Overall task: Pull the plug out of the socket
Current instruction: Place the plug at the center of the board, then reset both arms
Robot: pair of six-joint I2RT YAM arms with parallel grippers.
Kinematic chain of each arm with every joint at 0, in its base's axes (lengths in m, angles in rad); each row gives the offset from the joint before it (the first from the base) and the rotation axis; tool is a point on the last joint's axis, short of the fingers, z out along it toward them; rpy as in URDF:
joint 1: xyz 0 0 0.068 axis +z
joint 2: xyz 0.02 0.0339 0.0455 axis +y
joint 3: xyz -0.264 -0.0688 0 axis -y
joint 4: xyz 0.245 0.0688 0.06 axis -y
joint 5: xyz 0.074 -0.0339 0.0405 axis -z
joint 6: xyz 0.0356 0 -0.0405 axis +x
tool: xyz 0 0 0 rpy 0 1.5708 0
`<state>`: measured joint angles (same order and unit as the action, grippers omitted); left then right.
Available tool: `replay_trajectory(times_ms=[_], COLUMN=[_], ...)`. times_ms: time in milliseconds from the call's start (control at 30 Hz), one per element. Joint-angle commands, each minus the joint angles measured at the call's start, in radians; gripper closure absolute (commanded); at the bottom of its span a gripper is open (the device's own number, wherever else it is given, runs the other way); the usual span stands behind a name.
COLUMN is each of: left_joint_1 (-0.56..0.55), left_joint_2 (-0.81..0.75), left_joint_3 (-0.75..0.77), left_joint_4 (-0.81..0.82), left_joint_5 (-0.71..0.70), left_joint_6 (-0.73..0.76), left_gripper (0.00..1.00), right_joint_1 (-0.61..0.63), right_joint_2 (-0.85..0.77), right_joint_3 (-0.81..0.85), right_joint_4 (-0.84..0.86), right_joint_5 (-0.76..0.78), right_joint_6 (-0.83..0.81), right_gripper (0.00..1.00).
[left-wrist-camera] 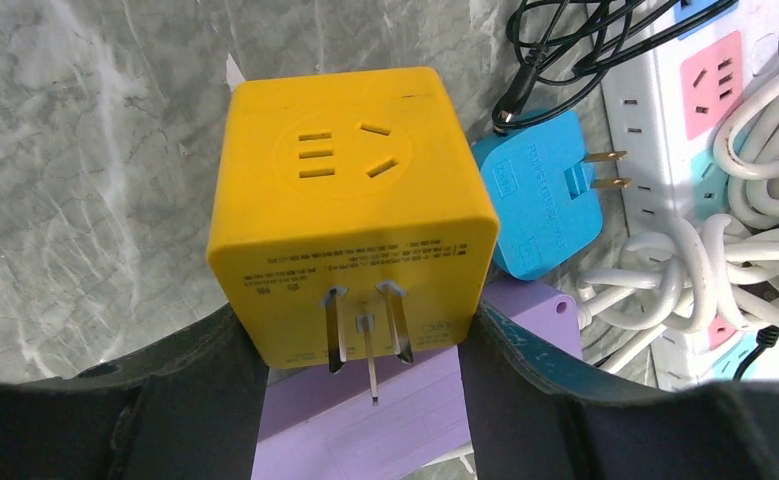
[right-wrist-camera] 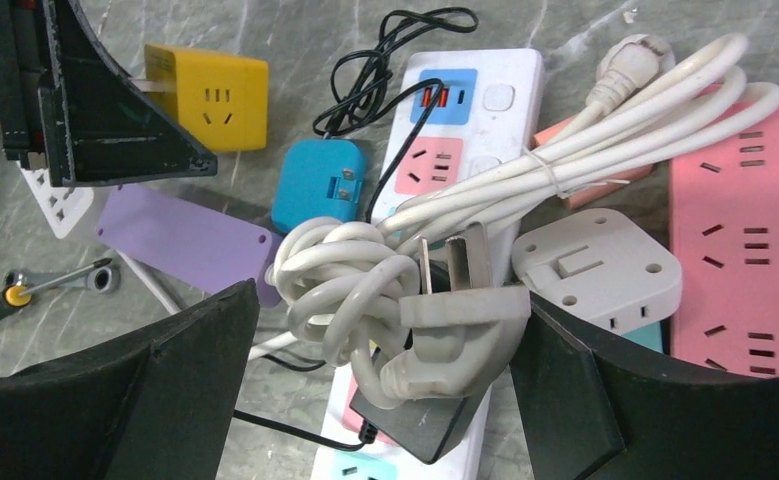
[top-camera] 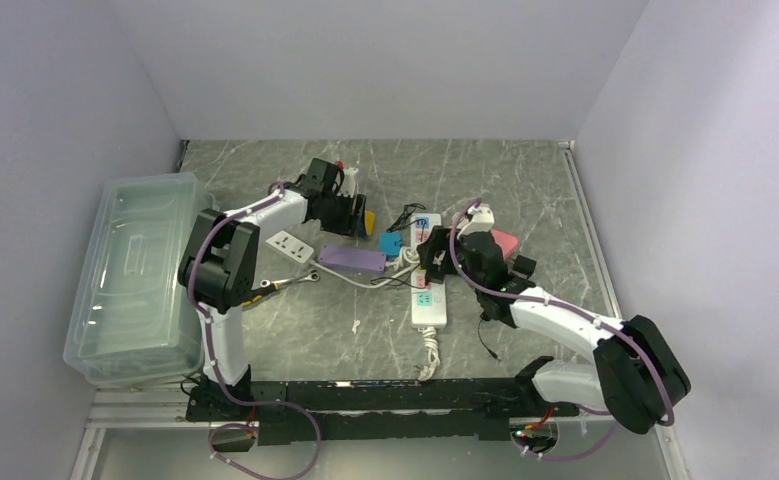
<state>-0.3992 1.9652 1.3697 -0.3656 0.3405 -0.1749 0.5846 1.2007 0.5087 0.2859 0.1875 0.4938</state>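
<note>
Bright even light, soft faint shadows, sharp wrist views

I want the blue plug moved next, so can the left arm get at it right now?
Probably not yet. The left gripper has its jaws shut on the yellow cube adapter. The blue plug lies beside it, uncovered, so releasing the cube first should free the way.

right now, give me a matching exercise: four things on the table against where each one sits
1 yellow cube
2 blue plug
3 wrench
4 plastic bin

a at the table's left edge
b held in the left gripper
c beside the white power strip
d just left of the purple box

pairs: 1-b, 2-c, 3-d, 4-a
</note>
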Motion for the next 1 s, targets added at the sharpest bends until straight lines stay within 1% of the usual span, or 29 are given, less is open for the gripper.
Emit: replay_trajectory(times_ms=[0, 33, 67, 100, 133, 167, 333, 467, 567, 667, 833, 867, 967], left_joint_1=[0.002, 0.002, 0.002, 0.002, 0.002, 0.002, 0.006, 0.039, 0.086, 0.099, 0.099, 0.099, 0.099], left_joint_2=[-0.002, -0.011, -0.023, -0.038, -0.056, -0.079, -0.226, -0.351, -0.454, -0.573, -0.789, -0.851, -0.989], left_joint_3=[0.007, -0.003, -0.013, -0.025, -0.038, -0.052, -0.11, -0.141, -0.156, -0.162, -0.188, -0.204, -0.268], left_joint_4=[0.033, 0.046, 0.056, 0.066, 0.078, 0.096, 0.167, 0.2, 0.182, 0.147, 0.063, 0.059, 0.06], left_joint_5=[-0.012, -0.023, -0.035, -0.048, -0.062, -0.071, -0.103, -0.125, -0.162, -0.258, -0.501, -0.526, -0.53], left_joint_6=[0.002, 0.0, 0.0, -0.001, 0.0, 0.0, -0.006, -0.044, -0.082, -0.056, -0.086, -0.083, -0.074], left_gripper=[0.55, 0.44, 0.3, 0.21, 0.06, 0.01, 0.0, 0.0, 0.0, 0.0, 0.0, 0.0, 0.0], right_joint_1=[-0.004, -0.004, -0.004, -0.005, -0.005, -0.006, -0.016, -0.055, -0.1, -0.138, -0.155, -0.156, -0.158], right_joint_2=[-0.035, -0.04, -0.046, -0.053, -0.063, -0.072, -0.11, -0.13, -0.148, -0.171, -0.257, -0.279, -0.352], right_joint_3=[-0.025, -0.03, -0.035, -0.039, -0.043, -0.045, -0.026, 0.02, 0.073, 0.133, 0.232, 0.245, 0.256], right_joint_4=[0.112, 0.117, 0.12, 0.124, 0.129, 0.13, 0.094, 0.02, -0.087, -0.204, -0.384, -0.403, -0.416], right_joint_5=[0.064, 0.073, 0.082, 0.086, 0.087, 0.089, 0.108, 0.079, 0.068, 0.069, 0.15, 0.167, 0.201], right_joint_6=[-0.035, -0.042, -0.046, -0.051, -0.058, -0.064, -0.119, -0.16, -0.16, -0.162, -0.208, -0.214, -0.23], right_gripper=[0.06, 0.06, 0.05, 0.04, 0.03, 0.02, 0.0, 0.0, 0.0, 0.0, 0.0, 0.0, 0.0])
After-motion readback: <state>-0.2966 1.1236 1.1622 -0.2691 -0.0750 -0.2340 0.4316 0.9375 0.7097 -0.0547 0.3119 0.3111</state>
